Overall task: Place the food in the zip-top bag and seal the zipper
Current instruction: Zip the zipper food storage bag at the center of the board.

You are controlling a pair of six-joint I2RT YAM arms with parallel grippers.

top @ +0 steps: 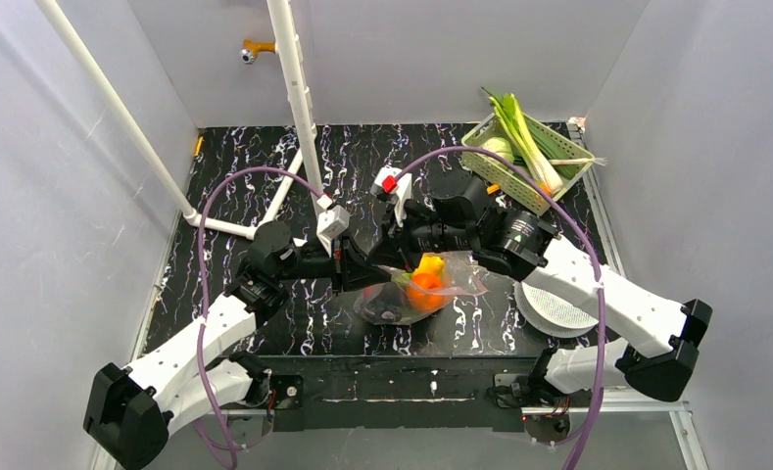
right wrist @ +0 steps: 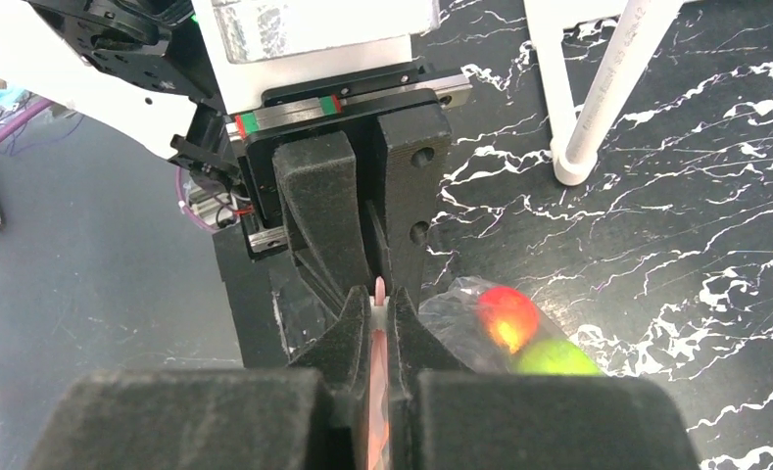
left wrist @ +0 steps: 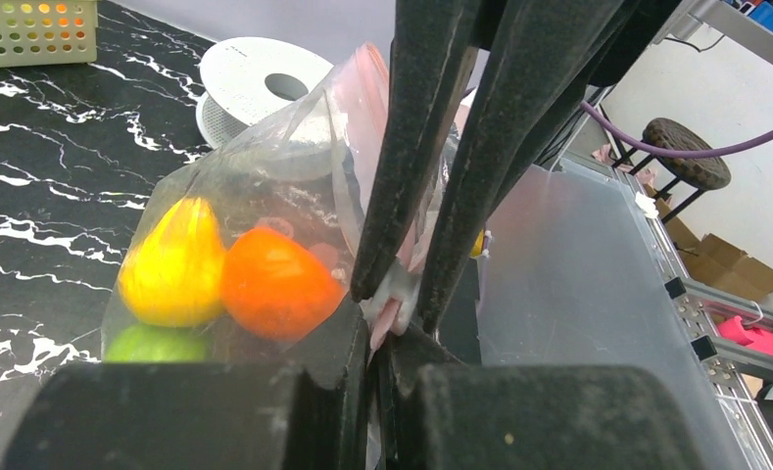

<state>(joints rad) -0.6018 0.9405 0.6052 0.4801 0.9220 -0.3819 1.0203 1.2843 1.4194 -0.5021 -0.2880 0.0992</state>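
Left tool (left wrist: 378, 343) and right tool (right wrist: 382, 318) both clamp the zipper (right wrist: 378, 387); the zip-top bag (left wrist: 265, 157) sags beneath them, food (left wrist: 276, 282) inside. It looks thin, limp and slippery; the stiffer zipper seems the safer hold

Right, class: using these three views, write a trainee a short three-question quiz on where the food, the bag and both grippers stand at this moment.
1. True or false: the orange fruit lies outside the zip-top bag.
2. The left gripper and right gripper are: A both open; B both shut on the zipper; C one open, one shut.
3. Fill in: the leek lies in the green ____ at the far right.
Key: 1 false, it is inside the bag beside the yellow piece. 2 B. 3 basket.
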